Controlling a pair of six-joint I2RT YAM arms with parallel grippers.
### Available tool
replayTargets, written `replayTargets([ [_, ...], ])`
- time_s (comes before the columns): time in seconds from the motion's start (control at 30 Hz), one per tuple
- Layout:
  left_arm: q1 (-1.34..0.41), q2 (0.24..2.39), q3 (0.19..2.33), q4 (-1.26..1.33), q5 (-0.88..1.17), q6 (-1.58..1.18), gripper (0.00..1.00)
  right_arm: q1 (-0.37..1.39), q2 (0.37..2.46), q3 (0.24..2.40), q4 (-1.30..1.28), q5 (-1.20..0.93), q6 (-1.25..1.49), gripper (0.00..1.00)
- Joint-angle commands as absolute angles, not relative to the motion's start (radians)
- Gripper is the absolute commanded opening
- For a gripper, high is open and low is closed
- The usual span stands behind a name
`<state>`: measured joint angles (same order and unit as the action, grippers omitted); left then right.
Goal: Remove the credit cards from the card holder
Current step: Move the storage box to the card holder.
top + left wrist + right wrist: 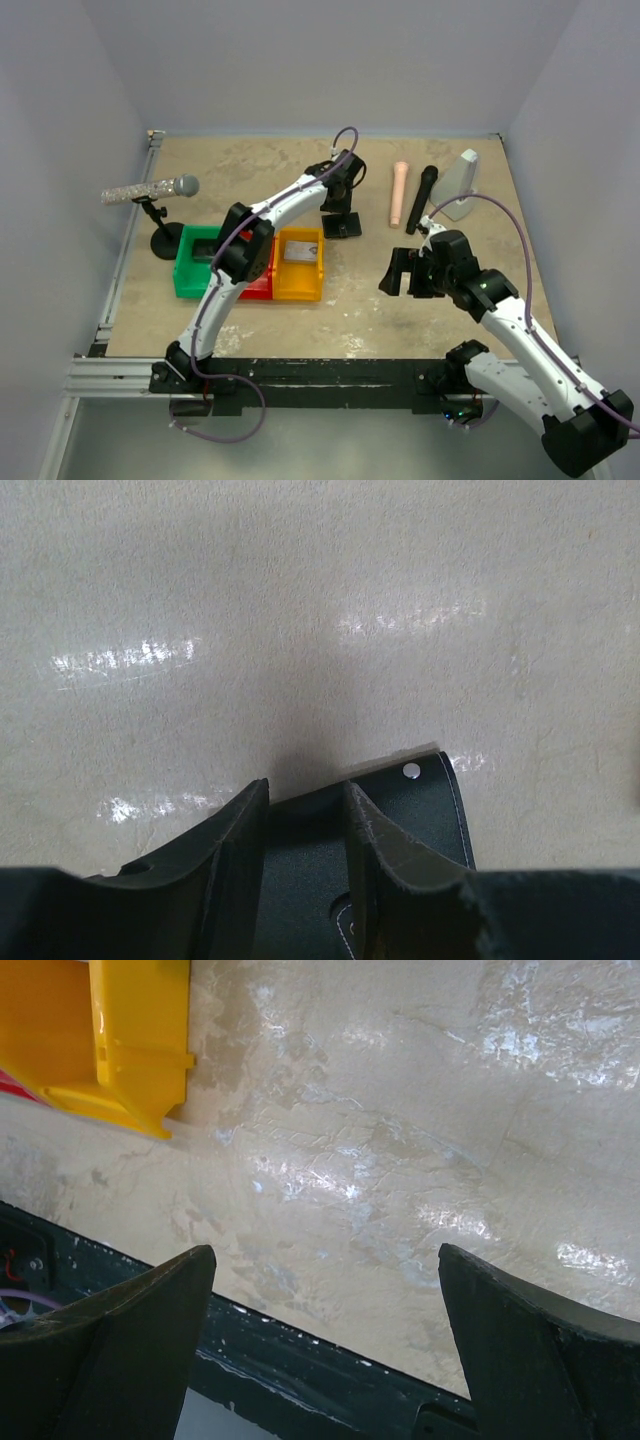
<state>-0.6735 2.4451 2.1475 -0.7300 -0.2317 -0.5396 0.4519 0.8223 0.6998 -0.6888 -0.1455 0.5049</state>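
Observation:
The card holder (341,226) is a flat black wallet lying on the table just right of the yellow bin's back corner. In the left wrist view the card holder (420,810) shows white stitching and a metal stud. My left gripper (306,785) stands directly over it, jaws partly apart, with the wallet's face showing in the gap and nothing clamped. In the top view the left gripper (338,208) points down at it. A silvery grey credit card (298,251) lies in the yellow bin. My right gripper (396,272) hangs wide open and empty over bare table; the right wrist view of it (325,1250) shows the same.
Joined green (190,268), red and yellow bins stand left of centre, the yellow bin's corner (130,1040) in the right wrist view. A microphone on a stand (150,190) is at far left. A peach cylinder (399,193), a black cylinder (422,198) and a pale box (462,185) lie at back right.

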Motion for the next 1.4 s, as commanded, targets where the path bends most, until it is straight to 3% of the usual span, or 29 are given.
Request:
replayTargets([
  [0.0,-0.69,2.422,2.099,-0.724,-0.196,-0.575,0.4,0.457,0.804,0.681,-0.66,-0.17,0.517,0.99],
  [0.6,-0.795,2.157,1.602,-0.557,-0.104,-0.724,0.38,0.457,0.778,0.614,-0.63,-0.181,0.531,0.99],
  [0.93,-0.876,1.993,1.404,-0.474,-0.08,-0.775,0.38,0.456,0.902,0.519,-0.437,-0.437,0.58,0.99],
  [1.23,-0.917,1.879,1.382,-0.454,-0.084,-0.761,0.39,0.462,0.723,0.563,-0.59,-0.276,0.502,0.99],
  [1.37,-0.956,1.818,1.384,-0.469,-0.115,-0.752,0.39,0.573,0.703,0.621,-0.656,-0.13,0.48,0.99],
])
